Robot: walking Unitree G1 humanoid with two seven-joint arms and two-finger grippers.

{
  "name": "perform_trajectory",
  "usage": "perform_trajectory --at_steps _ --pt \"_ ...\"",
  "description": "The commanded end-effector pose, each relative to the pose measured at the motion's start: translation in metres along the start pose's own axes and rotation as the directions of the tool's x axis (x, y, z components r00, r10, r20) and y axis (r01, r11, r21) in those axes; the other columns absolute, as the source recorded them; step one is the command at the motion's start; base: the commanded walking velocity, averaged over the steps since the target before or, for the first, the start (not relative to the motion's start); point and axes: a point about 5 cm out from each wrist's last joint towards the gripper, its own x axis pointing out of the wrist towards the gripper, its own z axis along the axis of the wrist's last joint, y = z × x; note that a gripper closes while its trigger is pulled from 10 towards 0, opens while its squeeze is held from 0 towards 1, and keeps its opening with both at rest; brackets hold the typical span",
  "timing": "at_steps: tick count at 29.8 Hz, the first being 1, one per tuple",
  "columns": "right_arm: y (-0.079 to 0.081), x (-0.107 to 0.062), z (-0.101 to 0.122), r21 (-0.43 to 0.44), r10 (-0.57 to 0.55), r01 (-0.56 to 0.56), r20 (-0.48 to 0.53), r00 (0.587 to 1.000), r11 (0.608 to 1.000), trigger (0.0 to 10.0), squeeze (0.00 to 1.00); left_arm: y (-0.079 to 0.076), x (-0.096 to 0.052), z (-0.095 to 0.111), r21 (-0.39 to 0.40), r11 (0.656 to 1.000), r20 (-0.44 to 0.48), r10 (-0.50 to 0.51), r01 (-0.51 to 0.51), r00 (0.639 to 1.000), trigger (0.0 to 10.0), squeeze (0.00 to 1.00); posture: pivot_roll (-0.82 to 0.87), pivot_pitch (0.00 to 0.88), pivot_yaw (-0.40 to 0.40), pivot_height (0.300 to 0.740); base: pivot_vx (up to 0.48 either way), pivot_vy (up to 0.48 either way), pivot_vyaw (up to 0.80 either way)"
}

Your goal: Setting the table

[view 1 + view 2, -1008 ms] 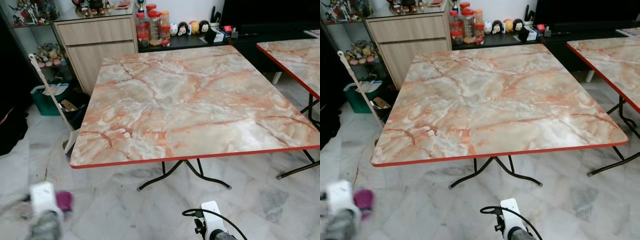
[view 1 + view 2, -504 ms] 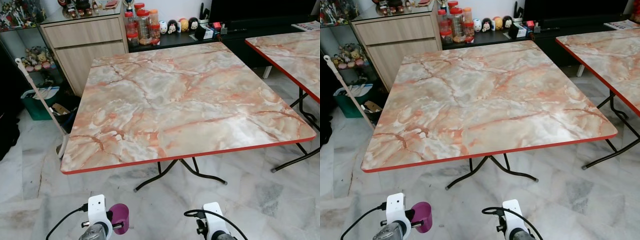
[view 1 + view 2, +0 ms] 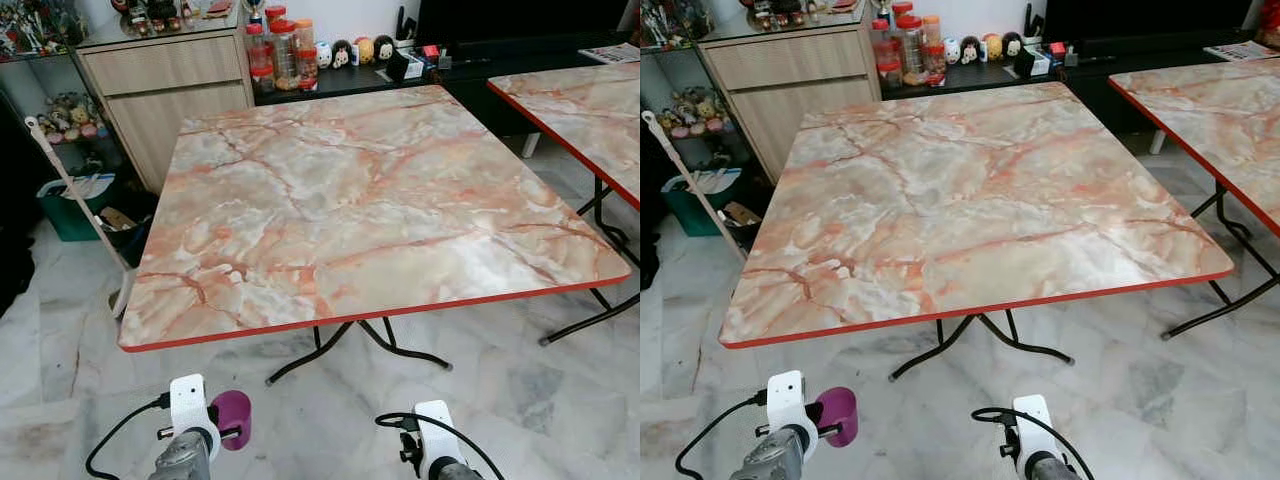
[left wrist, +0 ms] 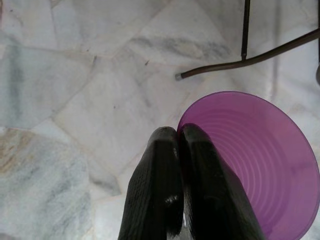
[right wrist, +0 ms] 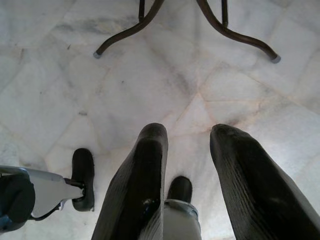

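Note:
A purple plastic cup [image 3: 231, 418] hangs low over the floor, in front of the table's near left corner. My left gripper [image 4: 177, 134] is shut on the cup [image 4: 260, 160], its two black fingers pinching the rim. The square marble-patterned table [image 3: 370, 200] with a red edge stands straight ahead, and its top is bare. My right gripper [image 5: 190, 132] is open over the floor tiles near the table's legs [image 5: 220, 27], with nothing between its fingers.
A second marble table [image 3: 590, 100] stands to the right. Behind are a wooden cabinet [image 3: 170, 90] and a dark shelf with jars [image 3: 280, 55]. A mop handle [image 3: 75, 190] leans by a green bin [image 3: 70, 205] at the left. Black folding legs [image 3: 360, 350] spread under the table.
The camera has shifted, so the table sits slightly differently in view. My left arm with the purple cup swung in from the left and now sits a little lower.

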Motion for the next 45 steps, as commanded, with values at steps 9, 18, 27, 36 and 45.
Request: perform_trajectory --at_steps 9,18,27,36,45 --pt "-0.002 -0.001 -0.004 0.034 -0.013 0.014 -0.031 0.999 0.999 10.0 0.0 0.007 -0.002 -0.008 0.043 0.999 -0.037 0.021 -0.02 0.999 10.0 0.0 -0.18 0.0 0.075 0.74 0.301 -0.054 0.32" --pt "0.0 0.0 -0.003 0.058 -0.005 0.007 -0.03 1.0 0.998 10.0 0.0 0.008 -0.003 -0.013 0.055 0.998 -0.054 0.025 -0.022 0.998 10.0 0.0 -0.18 0.0 0.073 0.74 0.305 -0.282 0.0" --pt "-0.002 0.0 -0.004 0.039 -0.007 0.009 -0.045 0.999 0.999 10.0 0.0 0.008 -0.004 -0.015 0.065 0.998 -0.06 0.022 -0.018 0.998 10.0 0.0 -0.18 0.0 0.069 0.74 0.28 -0.387 0.21" --pt "0.0 0.0 -0.006 -0.03 0.0 -0.002 -0.048 0.999 1.0 10.0 0.0 0.009 -0.004 -0.016 0.069 0.997 -0.061 0.025 -0.02 0.998 10.0 0.0 -0.18 0.0 0.068 0.74 0.276 -0.39 0.05" --pt "0.001 0.0 -0.005 -0.018 0.014 -0.015 -0.048 0.999 1.0 10.0 0.0 0.01 -0.005 -0.018 0.068 0.997 -0.066 0.03 -0.026 0.997 10.0 0.0 -0.17 0.0 0.062 0.74 0.28 -0.387 0.37"
